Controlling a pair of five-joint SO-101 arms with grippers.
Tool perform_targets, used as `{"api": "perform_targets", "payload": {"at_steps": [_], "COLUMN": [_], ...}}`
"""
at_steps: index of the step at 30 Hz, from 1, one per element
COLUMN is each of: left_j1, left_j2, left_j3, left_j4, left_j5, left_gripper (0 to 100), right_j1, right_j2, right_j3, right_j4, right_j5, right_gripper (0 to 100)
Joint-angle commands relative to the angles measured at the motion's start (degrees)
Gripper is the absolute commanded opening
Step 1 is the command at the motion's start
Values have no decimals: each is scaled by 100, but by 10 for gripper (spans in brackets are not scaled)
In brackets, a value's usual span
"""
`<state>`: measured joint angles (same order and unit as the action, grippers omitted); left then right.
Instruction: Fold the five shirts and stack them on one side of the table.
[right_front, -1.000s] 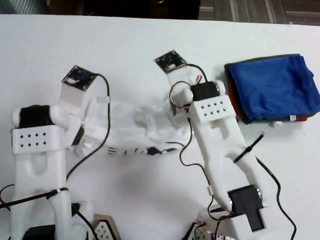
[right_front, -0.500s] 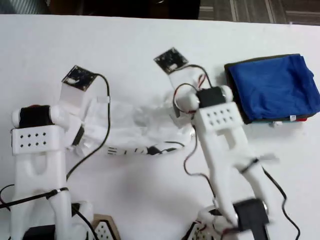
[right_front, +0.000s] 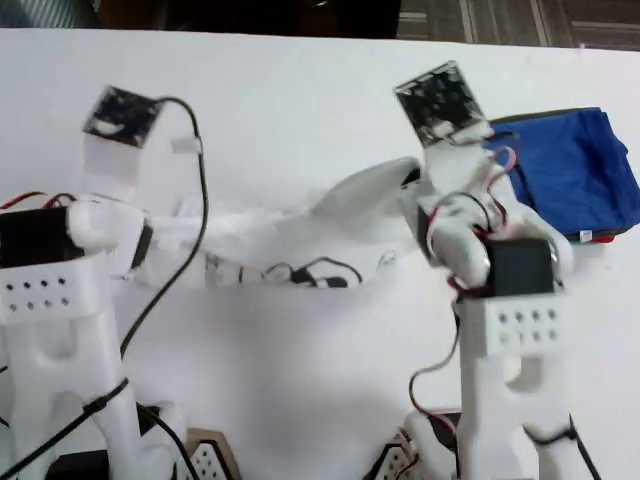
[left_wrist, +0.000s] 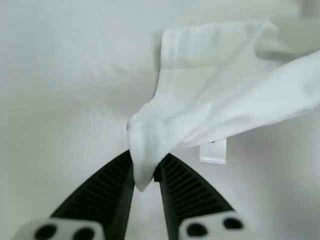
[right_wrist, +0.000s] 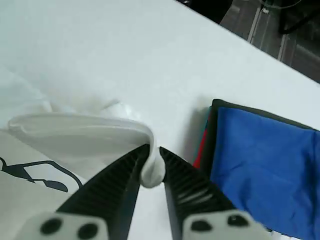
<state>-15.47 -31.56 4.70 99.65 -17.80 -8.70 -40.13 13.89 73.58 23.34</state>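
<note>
A white desk (right_front: 300, 75) is stretching wide under even light, its far edge running straight. Beyond that edge a grey-brown floor (right_front: 500, 18) with pale seams is showing, while a dark, shadowed patch (right_front: 250, 14) is sitting beside it.
</note>
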Motion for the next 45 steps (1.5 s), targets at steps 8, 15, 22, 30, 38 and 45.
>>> {"api": "perform_targets", "payload": {"at_steps": [8, 15, 22, 30, 38, 45], "left_j1": [158, 123, 149, 123, 141, 114], "left_j2": [-747, -1714, -2277, -2629, -2655, -2840], "left_j3": [-927, -734, -725, -558, -629, -1710], "left_j4": [193, 185, -62, -62, -70, 114], "left_j5": [774, 1125, 1363, 1327, 1363, 1336], "left_gripper": [27, 27, 27, 27, 27, 27], "right_j1": [251, 681, 866, 1059, 1086, 1112], "right_j2": [-1481, -2273, -2730, -2976, -3002, -3495], "right_j3": [-290, -448, -1011, -1407, -941, -1275], "right_j4": [-637, -1059, -1051, -822, -426, -426], "right_j5": [44, 18, 44, 18, 18, 9], "right_gripper": [19, 19, 19, 19, 19, 19]}}
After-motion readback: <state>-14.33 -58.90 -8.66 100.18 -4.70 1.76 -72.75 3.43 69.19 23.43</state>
